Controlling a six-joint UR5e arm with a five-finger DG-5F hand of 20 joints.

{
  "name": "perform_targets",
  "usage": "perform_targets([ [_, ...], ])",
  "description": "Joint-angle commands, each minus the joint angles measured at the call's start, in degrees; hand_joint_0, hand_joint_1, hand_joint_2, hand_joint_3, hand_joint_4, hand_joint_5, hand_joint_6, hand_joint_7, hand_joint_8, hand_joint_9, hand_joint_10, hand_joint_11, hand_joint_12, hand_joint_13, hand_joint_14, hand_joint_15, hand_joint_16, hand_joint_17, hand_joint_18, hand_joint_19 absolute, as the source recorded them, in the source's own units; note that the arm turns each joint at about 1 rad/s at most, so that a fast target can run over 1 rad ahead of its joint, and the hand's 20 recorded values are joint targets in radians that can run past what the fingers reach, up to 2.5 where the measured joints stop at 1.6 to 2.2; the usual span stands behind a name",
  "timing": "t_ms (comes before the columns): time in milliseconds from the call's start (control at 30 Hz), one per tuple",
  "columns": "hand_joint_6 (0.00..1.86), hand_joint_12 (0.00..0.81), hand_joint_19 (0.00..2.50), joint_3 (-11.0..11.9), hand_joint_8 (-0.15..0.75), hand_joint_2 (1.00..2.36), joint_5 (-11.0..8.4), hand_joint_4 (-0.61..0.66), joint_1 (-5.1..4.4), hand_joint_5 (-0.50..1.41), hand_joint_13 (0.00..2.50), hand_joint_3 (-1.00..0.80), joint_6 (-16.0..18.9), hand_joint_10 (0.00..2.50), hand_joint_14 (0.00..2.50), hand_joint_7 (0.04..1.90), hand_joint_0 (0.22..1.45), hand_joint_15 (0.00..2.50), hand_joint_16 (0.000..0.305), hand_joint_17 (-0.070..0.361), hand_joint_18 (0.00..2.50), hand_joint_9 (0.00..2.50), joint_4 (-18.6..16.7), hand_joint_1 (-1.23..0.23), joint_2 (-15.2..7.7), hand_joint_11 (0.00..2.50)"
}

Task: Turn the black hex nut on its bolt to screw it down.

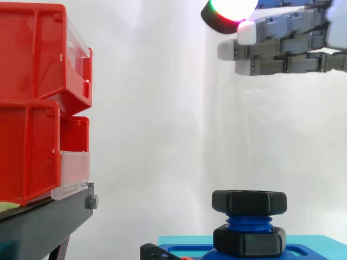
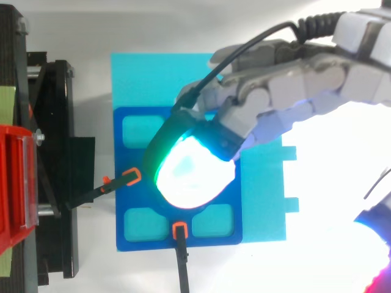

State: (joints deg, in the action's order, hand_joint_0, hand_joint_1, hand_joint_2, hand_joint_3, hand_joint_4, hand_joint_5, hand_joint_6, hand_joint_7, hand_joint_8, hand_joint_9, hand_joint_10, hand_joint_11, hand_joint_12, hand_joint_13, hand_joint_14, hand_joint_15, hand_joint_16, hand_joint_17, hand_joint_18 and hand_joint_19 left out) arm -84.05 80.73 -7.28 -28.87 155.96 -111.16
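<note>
In the side view the black hex nut (image 1: 249, 201) sits at the top of a blue threaded bolt (image 1: 248, 222), with a second black hex nut (image 1: 249, 240) lower down at the bolt's foot. My hand (image 1: 282, 46) hovers high above them at the upper right, its fingers stretched out level and holding nothing. A wide gap lies between the hand and the top nut. From above, the hand (image 2: 293, 85) reaches in from the right, and one glowing green fingertip pad (image 2: 192, 171) hides the nut and bolt beneath it.
The bolt stands on a dark blue fixture plate (image 2: 137, 183) lying on a cyan base (image 2: 263, 183). Black clamps with orange tips (image 2: 130, 177) grip the plate at its left and front. Stacked red bins (image 1: 38, 103) on a black stand (image 1: 43, 222) rise at the left.
</note>
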Motion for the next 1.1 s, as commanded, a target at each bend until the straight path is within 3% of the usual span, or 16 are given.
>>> perform_targets([
  [0, 0.5, 0.12, 0.3, 0.11, 0.177, 1.0, -0.31, 0.12, -0.72, -0.17, 0.35, -0.5, -2.07, 0.01, 0.0, 0.7, 0.46, 0.09, 0.011, 0.025, 0.0, 0.69, -1.53, -0.65, -0.99, 0.24],
  [100, 0.5, 0.122, 0.29, 0.11, 0.182, 1.0, -0.84, 0.12, -1.07, -0.17, 0.35, -0.5, -3.74, 0.01, 0.0, 0.7, 0.46, 0.08, 0.011, 0.024, 0.0, 0.69, -2.68, -0.65, -1.43, 0.25],
  [267, 0.5, 0.149, 0.22, 0.73, 0.195, 1.0, -3.48, 0.11, -1.51, -0.17, 0.29, -0.5, -5.68, 0.01, 0.0, 0.71, 0.46, 0.02, 0.011, 0.025, 0.0, 0.62, -6.89, -0.65, -2.57, 0.24],
  [400, 0.5, 0.16, 0.18, 0.73, 0.193, 1.0, -3.39, 0.11, -1.68, -0.18, 0.23, -0.5, -6.38, 0.01, 0.0, 0.71, 0.46, 0.0, 0.014, 0.03, 0.0, 0.56, -7.33, -0.65, -3.01, 0.21],
  [500, 0.5, 0.162, 0.18, 1.34, 0.195, 1.0, -3.21, 0.11, -1.95, -0.18, 0.23, -0.5, -8.31, 0.01, 0.0, 0.71, 0.45, 0.0, 0.014, 0.032, 0.0, 0.55, -7.16, -0.64, -5.12, 0.21],
  [667, 0.5, 0.166, 0.2, 3.45, 0.193, 1.0, -1.63, 0.11, -1.95, -0.18, 0.24, -0.5, -11.3, 0.01, 0.0, 0.71, 0.45, 0.0, 0.015, 0.034, 0.0, 0.55, -7.42, -0.64, -8.37, 0.21],
  [800, 0.5, 0.166, 0.2, 3.45, 0.196, 1.0, -0.58, 0.12, -1.95, -0.18, 0.25, -0.5, -13.32, 0.01, 0.0, 0.71, 0.45, 0.0, 0.015, 0.034, 0.0, 0.55, -8.48, -0.64, -8.55, 0.2],
  [933, 0.5, 0.165, 0.2, 3.45, 0.198, 1.0, 1.8, 0.12, -1.95, -0.18, 0.26, -0.5, -19.12, 0.01, 0.0, 0.71, 0.45, 0.0, 0.015, 0.034, 0.0, 0.56, -8.74, -0.63, -9.34, 0.21],
  [1067, 0.5, 0.164, 0.21, 3.37, 0.199, 1.0, 3.64, 0.11, -1.86, -0.18, 0.26, -0.5, -20.44, 0.01, 0.0, 0.73, 0.45, 0.0, 0.015, 0.034, 0.0, 0.56, -7.95, -0.62, -9.34, 0.2],
])
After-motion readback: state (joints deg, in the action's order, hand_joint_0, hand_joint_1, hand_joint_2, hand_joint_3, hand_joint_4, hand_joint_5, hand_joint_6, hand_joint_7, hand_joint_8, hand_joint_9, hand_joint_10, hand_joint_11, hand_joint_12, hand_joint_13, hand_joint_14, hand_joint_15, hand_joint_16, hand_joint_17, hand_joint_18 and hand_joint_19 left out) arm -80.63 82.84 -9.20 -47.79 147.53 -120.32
